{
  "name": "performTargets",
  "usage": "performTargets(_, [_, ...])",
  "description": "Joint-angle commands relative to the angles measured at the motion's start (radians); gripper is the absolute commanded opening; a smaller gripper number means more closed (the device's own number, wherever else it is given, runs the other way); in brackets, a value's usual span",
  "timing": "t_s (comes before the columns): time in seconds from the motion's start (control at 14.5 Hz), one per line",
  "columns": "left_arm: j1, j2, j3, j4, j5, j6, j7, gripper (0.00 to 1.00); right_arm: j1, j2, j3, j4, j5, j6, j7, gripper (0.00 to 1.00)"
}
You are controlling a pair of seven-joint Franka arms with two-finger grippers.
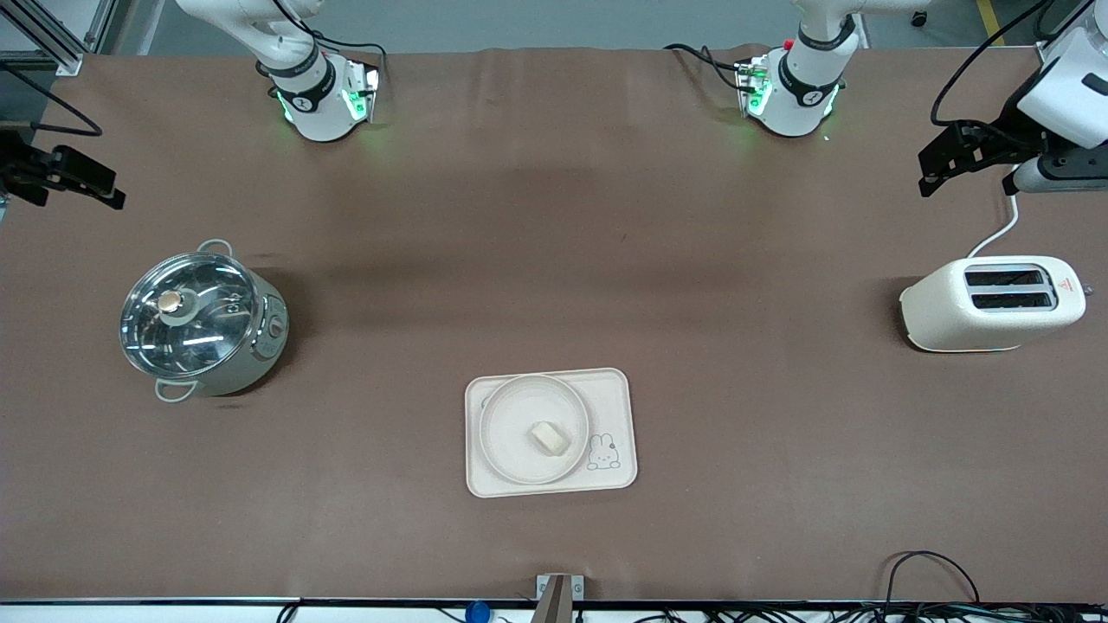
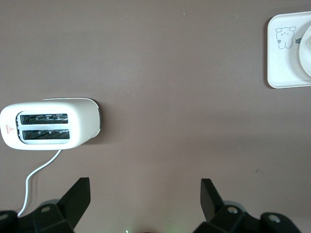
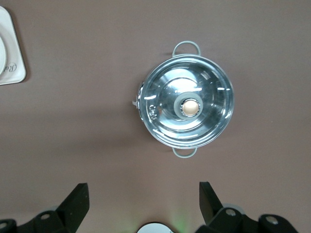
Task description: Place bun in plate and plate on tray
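The bun (image 1: 550, 438) lies in the round plate (image 1: 498, 433), and the plate sits on the cream tray (image 1: 616, 402) with the bunny drawing, near the front camera at the table's middle. My left gripper (image 1: 928, 176) is open and empty, up over the table's left-arm end beside the toaster; its wrist view (image 2: 146, 194) shows bare table between its fingers and a corner of the tray (image 2: 282, 73). My right gripper (image 1: 111, 192) is open and empty over the right-arm end, above the pot; its wrist view (image 3: 144, 194) shows a tray corner (image 3: 12, 73).
A cream toaster (image 1: 991, 303) with a white cord stands at the left arm's end, also in the left wrist view (image 2: 48, 124). A lidded steel pot (image 1: 203, 320) stands at the right arm's end, also in the right wrist view (image 3: 187, 108).
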Motion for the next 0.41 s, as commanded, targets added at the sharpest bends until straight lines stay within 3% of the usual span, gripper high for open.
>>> performTargets(0.0, [0.001,0.013,-0.003,0.028,-0.004,-0.015,0.015,1.0,-0.013,-0.021,0.026,-0.029,-0.032,0.019,0.005,1.0])
performTargets(0.34, [-0.001,0.013,-0.005,0.028,-0.004,-0.015,0.015,1.0,-0.028,-0.017,0.029,-0.027,-0.021,0.054,0.004,1.0])
